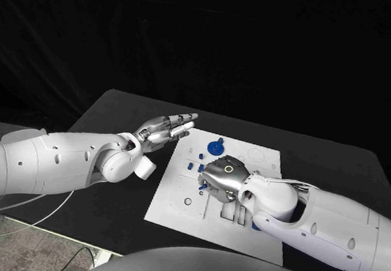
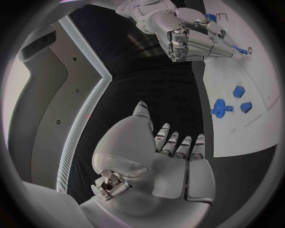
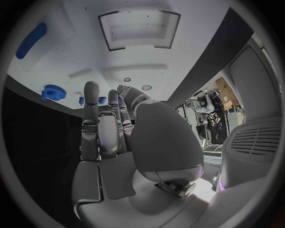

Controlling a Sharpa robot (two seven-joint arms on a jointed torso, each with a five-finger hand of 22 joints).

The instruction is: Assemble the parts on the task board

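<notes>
On the black table (image 1: 123, 112), the white rectangular task board (image 1: 175, 208) is laid flat in the middle, turned slightly askew. Over its centre, the right silver hand (image 1: 224, 177) is held palm down at the end of its white arm, fingers pointing toward the left side of the board. In the left wrist view the same right hand (image 2: 190, 38) is seen with fingers stretched out together, their tips at a small blue part (image 2: 240, 49) on the board; whether that piece is pinched or merely touched cannot be told. In the right wrist view the fingers (image 3: 98, 126) are seen extended side by side above the white surface.

At the board's far left edge, the left silver hand (image 1: 165, 131) is held with fingers straight and together, pointing to the right, nothing grasped in it; the left wrist view shows it released (image 2: 160, 161), with bare table beneath.

Near the far edge of the board, a blue toothed gear (image 1: 215, 147) is seen, with three small blue block-shaped pieces (image 2: 239, 91) lying just beside it. A long blue rounded bar (image 3: 31, 40) lies apart from the gear, also on the board. A shallow rectangular recess (image 3: 139, 28) is sunk into the plate.
</notes>
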